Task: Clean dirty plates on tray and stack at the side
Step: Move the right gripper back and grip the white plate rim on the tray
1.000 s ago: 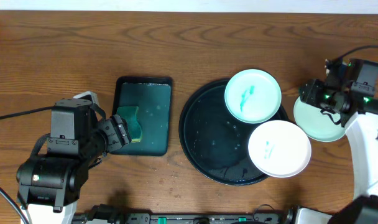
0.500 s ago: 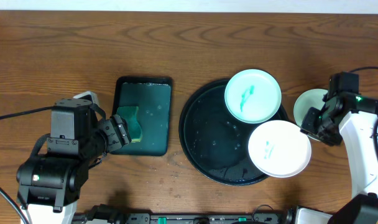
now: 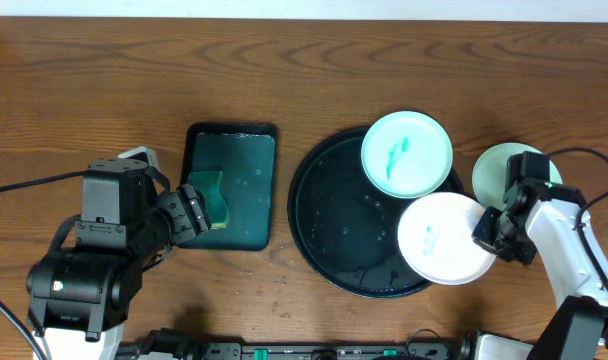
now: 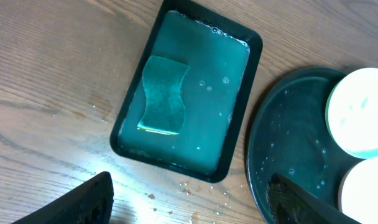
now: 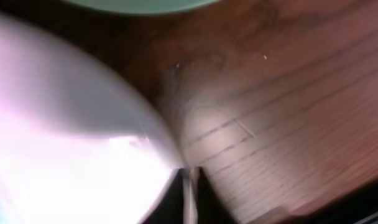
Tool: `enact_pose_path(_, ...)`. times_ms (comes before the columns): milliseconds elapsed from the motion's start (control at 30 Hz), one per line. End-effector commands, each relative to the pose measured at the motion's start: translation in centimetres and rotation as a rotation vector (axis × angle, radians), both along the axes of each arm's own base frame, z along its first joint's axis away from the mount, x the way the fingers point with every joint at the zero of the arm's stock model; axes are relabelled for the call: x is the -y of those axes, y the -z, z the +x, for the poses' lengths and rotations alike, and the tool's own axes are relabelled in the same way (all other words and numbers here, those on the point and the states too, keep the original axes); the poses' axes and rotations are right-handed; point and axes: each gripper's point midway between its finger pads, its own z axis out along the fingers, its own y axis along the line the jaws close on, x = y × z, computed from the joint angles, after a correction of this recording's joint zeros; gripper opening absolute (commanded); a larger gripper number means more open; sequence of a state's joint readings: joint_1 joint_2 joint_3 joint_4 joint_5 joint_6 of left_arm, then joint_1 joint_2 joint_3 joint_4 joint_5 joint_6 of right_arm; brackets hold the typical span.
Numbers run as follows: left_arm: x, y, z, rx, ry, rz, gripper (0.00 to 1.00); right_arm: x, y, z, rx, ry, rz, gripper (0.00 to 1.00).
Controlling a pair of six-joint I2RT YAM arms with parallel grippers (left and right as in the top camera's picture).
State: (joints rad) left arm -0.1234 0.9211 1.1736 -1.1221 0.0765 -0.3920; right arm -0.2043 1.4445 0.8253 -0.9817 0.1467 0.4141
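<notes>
Dirty small round white plate [image 3: 439, 240] lies on the big shiny black tray [image 3: 329, 215]. Right gripper [image 3: 492, 232] pinches its rim, probably to lift it. Left gripper [image 4: 190, 183] hangs wide open.

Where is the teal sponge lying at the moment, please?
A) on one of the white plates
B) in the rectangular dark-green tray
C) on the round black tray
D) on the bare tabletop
B: the sponge lies inside the wet rectangular green tray, which sits on the table beside the round black tray.
</notes>
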Motion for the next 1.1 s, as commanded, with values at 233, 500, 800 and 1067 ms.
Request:
enact_pose_path(233,0.0,-0.1,0.0,0.001,-0.003,-0.003,0.8,-3.4,-3.0,1.9,0.135,-0.131,0.18,0.01)
enact_pose_path(500,0.0,-0.1,0.0,0.001,-0.003,-0.003,0.79,-1.8,-3.9,2.4,0.168,-0.128,0.055,0.38)
enact_pose_path(800,0.0,-0.1,0.0,0.001,-0.003,-0.003,0.8,2.1,-3.1,3.1,0.246,0.077,-0.035,0.56)
enact_pose_path(1067,0.0,-0.1,0.0,0.002,-0.003,-0.003,0.79,0.9,0.8,2.1,0.251,0.04,0.01,0.55)
